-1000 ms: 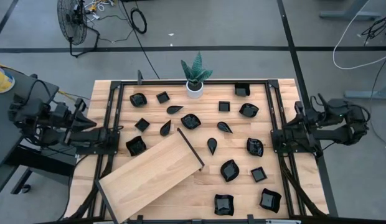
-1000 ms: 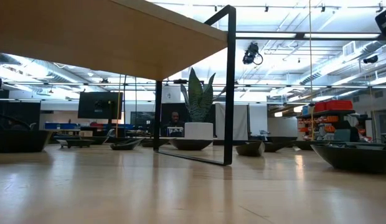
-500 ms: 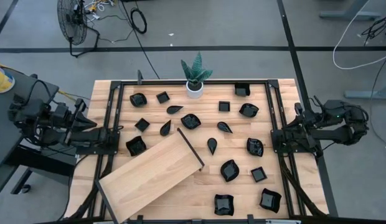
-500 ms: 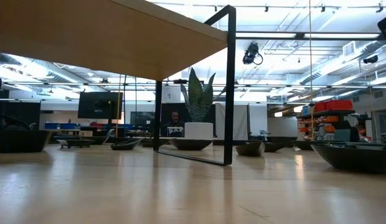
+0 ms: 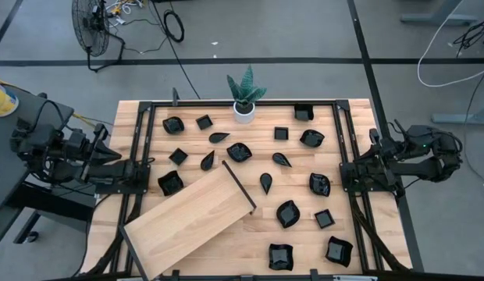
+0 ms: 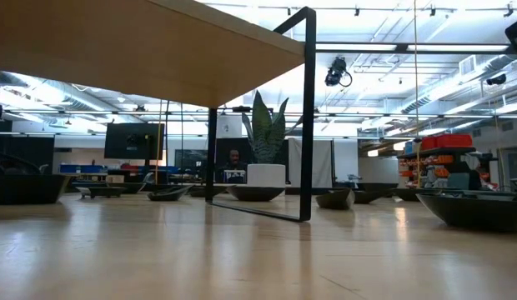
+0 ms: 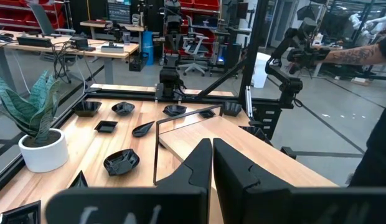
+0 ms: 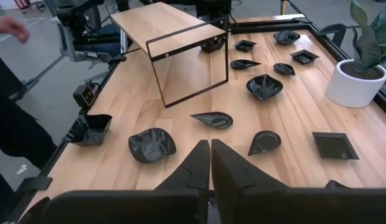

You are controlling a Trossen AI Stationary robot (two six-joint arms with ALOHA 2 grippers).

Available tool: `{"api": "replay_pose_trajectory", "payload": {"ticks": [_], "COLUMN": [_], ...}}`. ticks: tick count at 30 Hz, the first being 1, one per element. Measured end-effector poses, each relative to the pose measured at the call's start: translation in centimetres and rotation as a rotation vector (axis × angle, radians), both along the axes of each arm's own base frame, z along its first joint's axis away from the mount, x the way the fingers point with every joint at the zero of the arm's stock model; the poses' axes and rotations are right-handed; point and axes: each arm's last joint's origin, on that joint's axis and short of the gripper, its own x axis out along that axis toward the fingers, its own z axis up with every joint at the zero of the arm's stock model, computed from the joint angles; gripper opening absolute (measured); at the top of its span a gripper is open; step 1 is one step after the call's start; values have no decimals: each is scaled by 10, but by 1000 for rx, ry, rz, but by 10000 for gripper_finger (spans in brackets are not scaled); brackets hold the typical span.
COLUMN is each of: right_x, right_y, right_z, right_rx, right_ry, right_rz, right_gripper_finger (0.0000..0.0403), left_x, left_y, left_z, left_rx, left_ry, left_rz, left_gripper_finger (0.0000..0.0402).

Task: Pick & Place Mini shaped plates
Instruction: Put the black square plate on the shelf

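Several small glossy black mini shaped plates (image 5: 240, 151) lie scattered on the slatted wooden table (image 5: 300, 234), each resting on its base. Among them are a wavy one (image 8: 153, 144), a teardrop (image 8: 211, 118) and a square one (image 8: 334, 145). My left gripper (image 5: 115, 155) is drawn back over the table's left edge, pointing level toward the middle. Its fingers (image 7: 202, 163) are shut with nothing between them. My right gripper (image 5: 341, 167) sits over the right edge, tipped slightly down. It (image 8: 210, 144) is also shut and holds nothing.
A large light wooden board (image 5: 191, 218) on black frame legs (image 6: 308, 117) stands at the near left. A white pot with a green plant (image 5: 243, 109) stands at the far edge. Black rails (image 5: 242, 102) frame the table. A person's arm (image 7: 355, 53) and hand (image 8: 9, 28) show beyond it.
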Motion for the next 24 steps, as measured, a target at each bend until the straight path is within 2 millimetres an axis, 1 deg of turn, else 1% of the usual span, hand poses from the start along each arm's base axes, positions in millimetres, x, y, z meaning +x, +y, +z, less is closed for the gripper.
{"api": "replay_pose_trajectory", "payload": {"ticks": [9,16,21,24], "right_x": [0,2,4,5], "right_y": [0,0,0,0], "right_z": [0,6,11,13], "right_rx": [-1,1,107,135], "right_ry": [-2,-61,-104,-130], "right_rz": [0,-5,-43,-50], "right_gripper_finger": [20,20,20,20], "left_x": [0,0,0,0], "left_y": [0,0,0,0], "left_z": [0,0,0,0], "left_rx": [0,0,0,0], "left_ry": [0,0,0,0], "left_rz": [0,0,0,0], "left_gripper_finger": [18,18,18,18]}}
